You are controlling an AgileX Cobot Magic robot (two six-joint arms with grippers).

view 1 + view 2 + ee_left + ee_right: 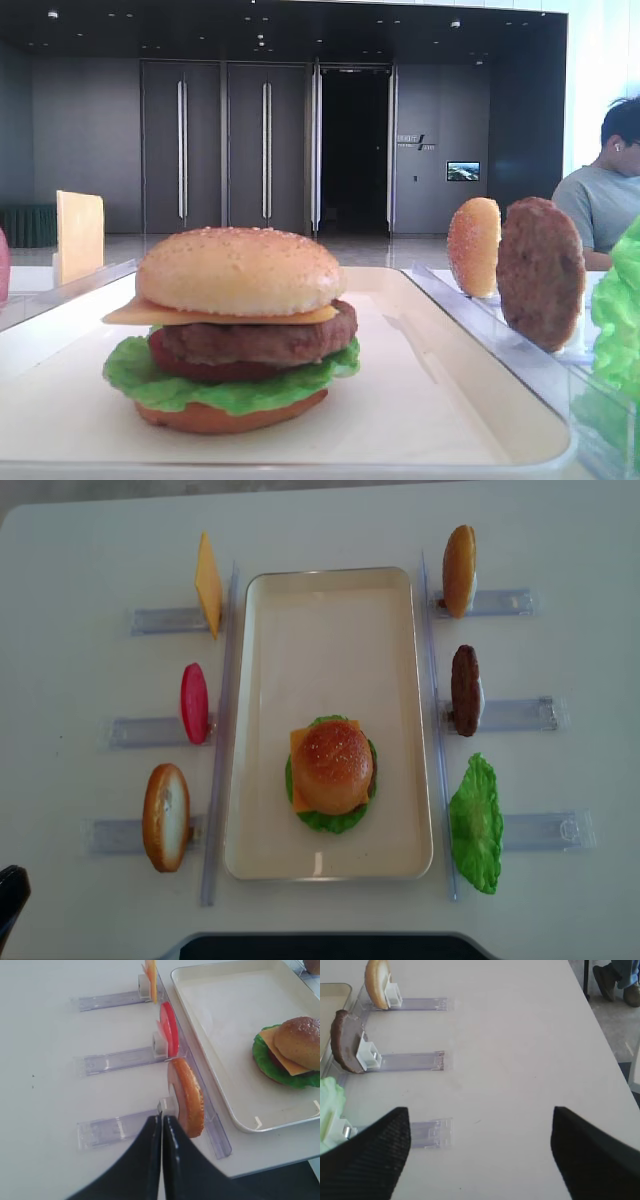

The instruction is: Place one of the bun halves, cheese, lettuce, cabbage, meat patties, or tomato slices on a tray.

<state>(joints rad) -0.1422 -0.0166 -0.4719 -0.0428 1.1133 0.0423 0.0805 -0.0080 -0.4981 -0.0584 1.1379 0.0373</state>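
Domed seeded bun, ruffled lettuce

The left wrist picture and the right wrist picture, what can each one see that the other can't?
Only the left wrist view shows the burger stacked on the tray, the tomato slices, the cheese and the shut left tool. Only the right wrist view shows the meat patty and lettuce in the holders, someone's shoes and the open right tool. Both show the white table, clear holders and the tray.

The white table carries the tray (cream) and clear holder rails.
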